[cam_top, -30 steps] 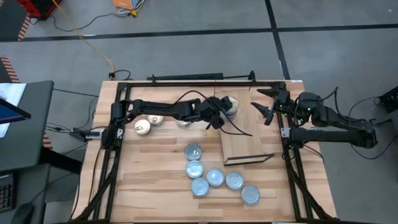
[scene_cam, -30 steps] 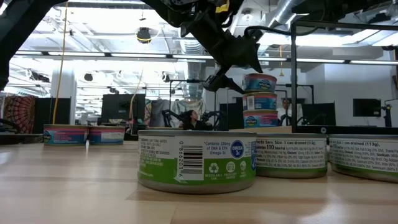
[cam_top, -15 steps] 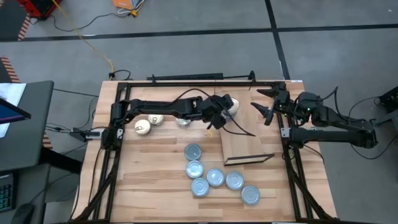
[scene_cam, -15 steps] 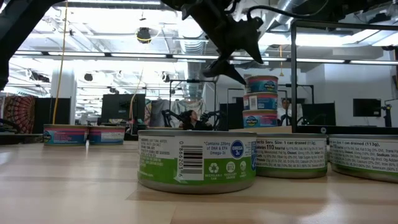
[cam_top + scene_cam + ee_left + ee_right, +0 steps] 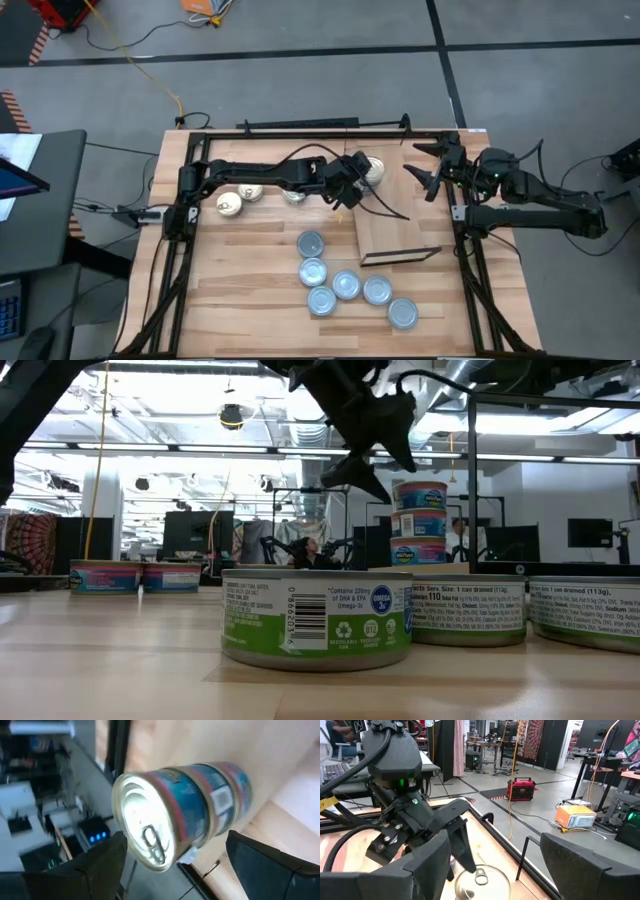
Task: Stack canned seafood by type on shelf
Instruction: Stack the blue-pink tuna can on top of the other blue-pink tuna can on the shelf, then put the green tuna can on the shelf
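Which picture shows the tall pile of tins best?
The low view: the stack of three blue-labelled round tins stands side-on, each countable. The left wrist view shows it slanted; the high and right wrist views show only its gold top.

In the low view, the tin at three o'clock (image 5: 590, 615) is cut off by the edge. The left claw (image 5: 350, 186) covers part of the gold-topped stack (image 5: 371, 169) from above.

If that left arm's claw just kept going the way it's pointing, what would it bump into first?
Most likely the stack of gold-topped tins on the shelf. The left gripper has its jaws open and the stack sits straight ahead between them. How near it is I can't judge.
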`<action>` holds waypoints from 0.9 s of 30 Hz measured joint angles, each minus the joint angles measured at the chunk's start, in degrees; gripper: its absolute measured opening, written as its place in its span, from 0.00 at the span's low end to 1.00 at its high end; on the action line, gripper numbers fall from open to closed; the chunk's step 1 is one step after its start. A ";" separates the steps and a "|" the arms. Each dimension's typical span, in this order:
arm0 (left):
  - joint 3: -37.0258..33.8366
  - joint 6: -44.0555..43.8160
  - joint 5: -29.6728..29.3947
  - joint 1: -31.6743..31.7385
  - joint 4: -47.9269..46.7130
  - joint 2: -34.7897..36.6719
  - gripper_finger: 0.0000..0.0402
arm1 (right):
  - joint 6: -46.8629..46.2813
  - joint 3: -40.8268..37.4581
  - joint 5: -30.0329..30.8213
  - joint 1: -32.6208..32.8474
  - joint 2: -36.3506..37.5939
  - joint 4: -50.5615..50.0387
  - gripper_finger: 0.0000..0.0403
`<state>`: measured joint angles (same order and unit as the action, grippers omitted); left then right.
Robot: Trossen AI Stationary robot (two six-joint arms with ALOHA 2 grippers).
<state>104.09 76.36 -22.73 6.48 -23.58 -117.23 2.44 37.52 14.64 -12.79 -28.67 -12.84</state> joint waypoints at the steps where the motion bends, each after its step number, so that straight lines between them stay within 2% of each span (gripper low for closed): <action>1: 0.00 -2.53 -0.97 0.00 1.50 0.00 0.81 | 0.02 0.00 -0.15 0.00 0.00 0.00 0.82; 5: 0.00 -10.10 -4.39 -0.07 6.06 0.04 0.81 | 0.27 0.00 -0.83 0.02 0.00 -0.04 0.82; 10: 0.00 -13.40 -5.44 -0.59 8.15 0.24 0.81 | 0.07 0.00 -1.13 0.02 0.09 -0.72 0.82; 14: 0.00 -17.00 -11.50 -1.85 8.20 0.96 0.81 | -1.48 -0.05 -1.83 1.42 0.22 -0.75 0.82; 17: 0.00 -22.17 -14.75 -2.92 4.82 2.25 0.81 | -2.78 -1.41 -2.37 4.05 0.24 1.41 0.82; 23: -0.63 -39.01 -10.39 -5.32 -11.08 6.66 0.81 | -5.95 -2.82 -2.38 9.44 0.22 3.64 0.82; 27: -3.41 -49.78 -9.03 -5.67 -17.30 10.16 0.81 | -6.52 -2.82 -2.33 12.93 0.22 5.50 0.82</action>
<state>100.68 26.58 -31.76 0.81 -40.89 -107.07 -4.08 34.70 12.32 0.13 -28.45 -7.34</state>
